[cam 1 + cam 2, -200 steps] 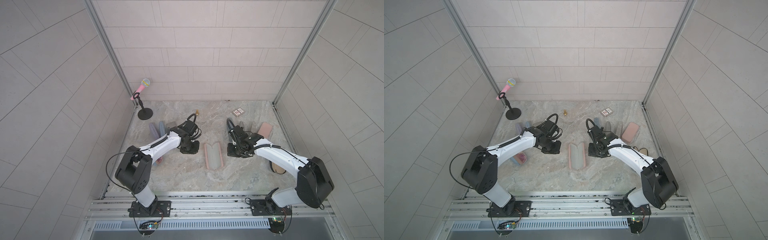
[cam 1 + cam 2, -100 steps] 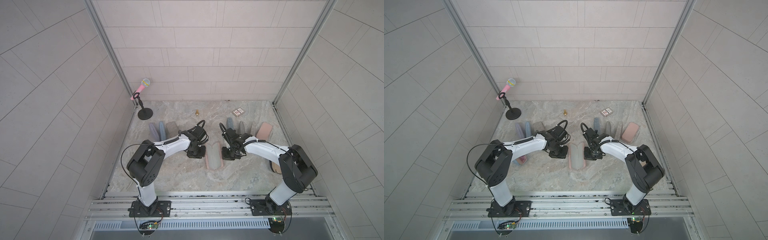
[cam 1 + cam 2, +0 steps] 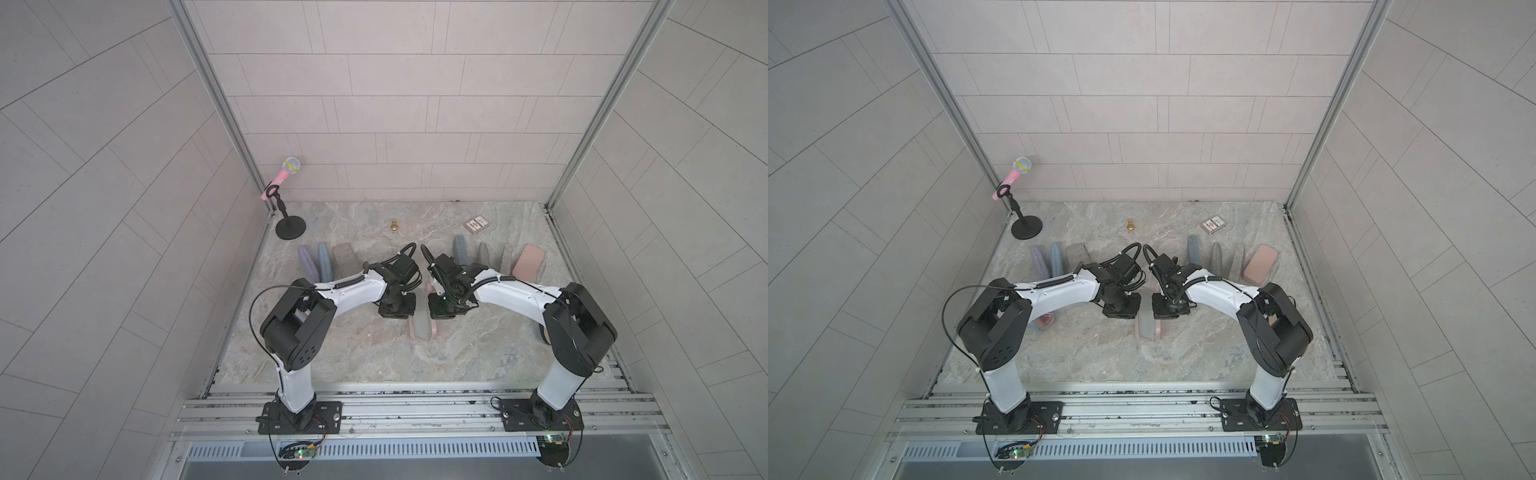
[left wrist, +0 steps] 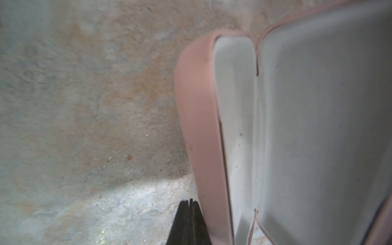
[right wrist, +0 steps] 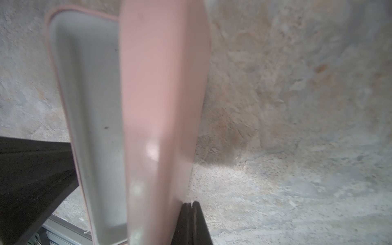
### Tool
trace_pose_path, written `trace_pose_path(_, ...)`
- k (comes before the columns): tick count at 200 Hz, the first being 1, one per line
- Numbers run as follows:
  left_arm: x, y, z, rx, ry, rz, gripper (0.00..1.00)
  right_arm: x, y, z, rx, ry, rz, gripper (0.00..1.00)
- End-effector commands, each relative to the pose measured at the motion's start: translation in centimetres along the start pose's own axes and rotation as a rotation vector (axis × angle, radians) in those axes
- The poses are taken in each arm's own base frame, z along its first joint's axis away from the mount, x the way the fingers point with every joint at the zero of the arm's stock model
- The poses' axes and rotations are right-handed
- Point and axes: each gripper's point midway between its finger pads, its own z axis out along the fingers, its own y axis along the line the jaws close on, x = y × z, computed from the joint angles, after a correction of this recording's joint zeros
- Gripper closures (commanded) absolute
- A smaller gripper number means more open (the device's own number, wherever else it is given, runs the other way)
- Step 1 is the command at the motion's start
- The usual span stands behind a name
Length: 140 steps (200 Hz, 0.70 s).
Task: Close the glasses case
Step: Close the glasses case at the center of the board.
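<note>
Your glasses case (image 3: 422,330) sits half-folded on the marble tabletop (image 3: 353,353).
Left gripper (image 4: 188,204) just beside it at 9 o'clock, right gripper (image 5: 192,205) at 3, both pressed closed and empty; tiled walls (image 3: 415,124) around.

The pink glasses case (image 3: 422,331), lined pale grey, lies mid-table (image 3: 353,357), part-open, both halves tilted up in a V.

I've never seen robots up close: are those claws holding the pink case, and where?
Neither holds it. The left gripper and right gripper are shut on nothing, each tip against the outside of one half of the glasses case.
</note>
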Motion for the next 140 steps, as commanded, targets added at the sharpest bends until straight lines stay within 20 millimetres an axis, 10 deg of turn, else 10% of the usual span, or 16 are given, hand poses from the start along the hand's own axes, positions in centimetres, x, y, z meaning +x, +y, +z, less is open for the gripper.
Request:
trace_pose_path(1,-1.4,-3.8,-1.9,0.119,-0.072,0.042,1.00,0.1,2.2,0.5,-0.051,0.012,-0.053,0.98)
trace_pose_path(140,-1.1,-4.8,-3.6,0.149,-0.121,0.047,1.00,-0.1,2.2,0.2,-0.042,-0.022,-0.027,0.97)
